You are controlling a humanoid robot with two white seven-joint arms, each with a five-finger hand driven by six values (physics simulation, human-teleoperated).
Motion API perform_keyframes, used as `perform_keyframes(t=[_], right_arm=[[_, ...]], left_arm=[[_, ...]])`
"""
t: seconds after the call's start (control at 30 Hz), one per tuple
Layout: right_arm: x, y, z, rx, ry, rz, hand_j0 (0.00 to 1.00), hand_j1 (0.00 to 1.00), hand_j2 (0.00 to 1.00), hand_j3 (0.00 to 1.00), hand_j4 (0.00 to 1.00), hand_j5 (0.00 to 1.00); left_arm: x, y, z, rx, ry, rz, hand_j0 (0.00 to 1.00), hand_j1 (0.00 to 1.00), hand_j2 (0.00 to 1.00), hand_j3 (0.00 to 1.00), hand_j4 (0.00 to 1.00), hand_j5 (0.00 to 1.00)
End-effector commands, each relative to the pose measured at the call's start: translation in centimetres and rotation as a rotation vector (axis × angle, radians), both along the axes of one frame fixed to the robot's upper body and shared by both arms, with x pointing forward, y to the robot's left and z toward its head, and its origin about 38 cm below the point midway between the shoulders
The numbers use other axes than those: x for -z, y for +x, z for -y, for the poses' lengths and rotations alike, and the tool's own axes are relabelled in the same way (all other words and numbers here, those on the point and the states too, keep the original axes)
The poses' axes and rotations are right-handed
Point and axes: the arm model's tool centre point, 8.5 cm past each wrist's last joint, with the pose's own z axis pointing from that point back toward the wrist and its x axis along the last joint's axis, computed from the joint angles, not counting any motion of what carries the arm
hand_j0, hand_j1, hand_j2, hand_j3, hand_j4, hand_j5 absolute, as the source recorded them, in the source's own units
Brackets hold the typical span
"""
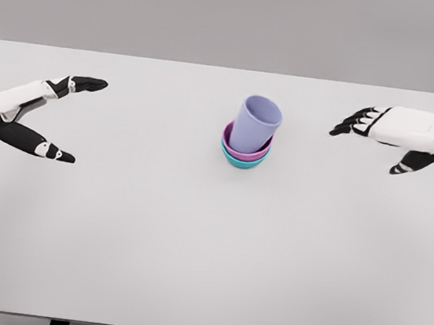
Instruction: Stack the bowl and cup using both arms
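Left hand (49, 114), white with black fingers, hovers over the left part of the plain white tabletop (190, 254), thumb and fingers spread wide and holding nothing. Right hand (390, 136), at the far right, is likewise spread and empty. Both are well apart from the stack near the tabletop's centre: a lavender plastic cup (255, 124) stands tilted inside a magenta plastic bowl (228, 138), which nests in a teal plastic bowl (242, 162). Judged from this arrangement, the stacking appears complete and the step in hand is withdrawal of both arms. The next move calls only for clearing the hands away without touching the leaning cup, which a brush could tip.
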Motion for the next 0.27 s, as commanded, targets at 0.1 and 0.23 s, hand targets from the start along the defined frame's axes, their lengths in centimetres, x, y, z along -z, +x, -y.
perform_keyframes(t=[0.1,0.23], right_arm=[[-3.14,-0.06,3.98,0.1,0.007,0.057,1.0,1.0,1.0,1.0,1.0,1.0],[-2.39,-0.24,4.1,0.103,0.004,0.04,1.0,1.0,1.0,1.0,1.0,1.0]], left_arm=[[-0.04,0.0,0.02,0.0,-0.009,-0.003,1.0,1.0,1.0,1.0,1.0,1.0],[-0.02,0.01,0.02,-0.001,-0.007,-0.004,1.0,1.0,1.0,1.0,1.0,1.0]])
